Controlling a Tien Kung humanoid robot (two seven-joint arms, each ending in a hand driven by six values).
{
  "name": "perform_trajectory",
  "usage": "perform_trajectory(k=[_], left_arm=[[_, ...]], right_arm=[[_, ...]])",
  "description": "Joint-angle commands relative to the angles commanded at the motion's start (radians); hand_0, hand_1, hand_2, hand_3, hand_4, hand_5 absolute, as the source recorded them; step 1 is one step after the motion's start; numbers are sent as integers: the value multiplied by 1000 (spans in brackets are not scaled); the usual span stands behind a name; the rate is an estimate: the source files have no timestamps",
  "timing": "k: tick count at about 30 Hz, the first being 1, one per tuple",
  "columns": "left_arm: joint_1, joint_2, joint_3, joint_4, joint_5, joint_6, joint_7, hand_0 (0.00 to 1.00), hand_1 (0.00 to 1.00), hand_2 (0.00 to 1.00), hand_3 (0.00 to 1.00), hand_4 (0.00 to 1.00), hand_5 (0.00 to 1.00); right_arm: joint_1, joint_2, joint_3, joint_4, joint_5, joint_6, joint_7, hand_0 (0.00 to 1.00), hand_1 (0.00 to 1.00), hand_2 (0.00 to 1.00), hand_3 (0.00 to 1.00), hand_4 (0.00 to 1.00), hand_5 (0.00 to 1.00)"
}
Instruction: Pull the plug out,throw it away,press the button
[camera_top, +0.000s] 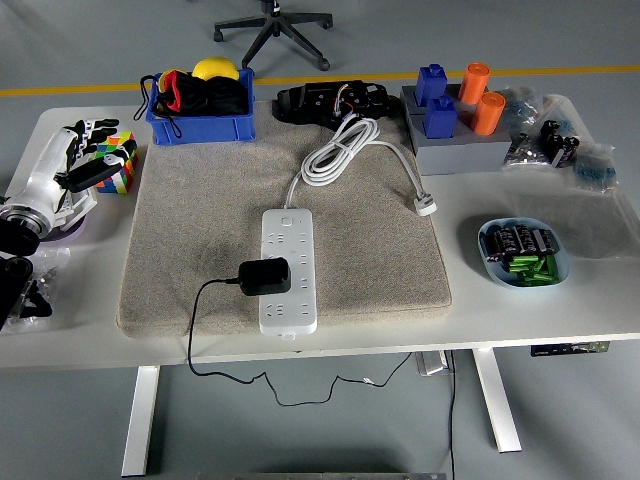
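Sitting mid-mat: white power strip (287, 268) w/ black plug (265, 276) still seated, near its middle. Left hand (68, 165) at table's left edge, fingers loosely apart, holding nothing. Right arm not seen. Advice: grip plug body, pull straight up, not by cord.

No text, label, brand or number can be read on anything here.
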Motion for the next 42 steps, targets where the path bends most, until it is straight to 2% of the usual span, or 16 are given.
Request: perform_trajectory(k=[8,11,12,17,18,20,23,24,25,29,30,34,41,42], left_arm=[[2,7,31,-26,-5,-6,4,875,888,825,794,722,437],[8,19,64,-60,-6,-14,3,875,888,825,794,722,437],[8,23,74,-70,-9,-17,2,874,887,821,801,737,387],[1,77,184,-157,-26,-46,10,874,887,821,801,737,387],[0,84,203,-169,-28,-51,13,873,879,813,816,845,238],[-3,105,256,-207,-30,-75,33,873,879,813,816,845,238],[-5,120,308,-241,-19,-95,48,873,879,813,816,845,238],[-6,124,330,-253,-11,-105,54,873,882,824,858,927,224],[-8,127,352,-263,-3,-113,59,873,882,824,858,927,224],[-20,134,428,-286,20,-126,65,873,882,824,858,927,224],[-24,134,444,-289,27,-127,65,874,886,828,862,990,221],[-43,130,514,-291,47,-130,70,874,886,828,862,990,221],[-63,122,571,-284,53,-129,75,874,882,819,850,998,207],[-66,120,578,-283,54,-129,76,871,865,787,828,998,125]], right_arm=[[-1,0,-3,0,2,1,1,739,663,645,614,654,473],[-1,2,-2,0,4,1,1,739,663,645,614,654,473],[-1,2,-2,0,4,1,1,739,663,645,614,653,476],[0,1,0,0,3,2,-2,739,663,645,614,653,476],[0,1,0,0,3,2,-2,740,663,645,614,653,475],[1,1,-1,0,3,3,-2,740,663,645,614,653,475],[2,2,0,0,3,4,-2,740,663,645,614,653,475],[1,3,-1,0,3,5,-2,740,663,645,614,653,473],[1,4,-1,0,3,6,-2,740,663,645,614,653,473],[0,4,-4,0,3,7,-3,740,663,645,614,653,473],[0,3,-4,0,3,8,-4,740,663,645,614,652,473],[3,1,-8,0,5,7,-5,740,663,645,614,652,473],[5,-3,-14,0,6,6,-6,739,663,646,614,653,473],[5,-3,-15,0,6,6,-6,739,663,646,614,653,472]])
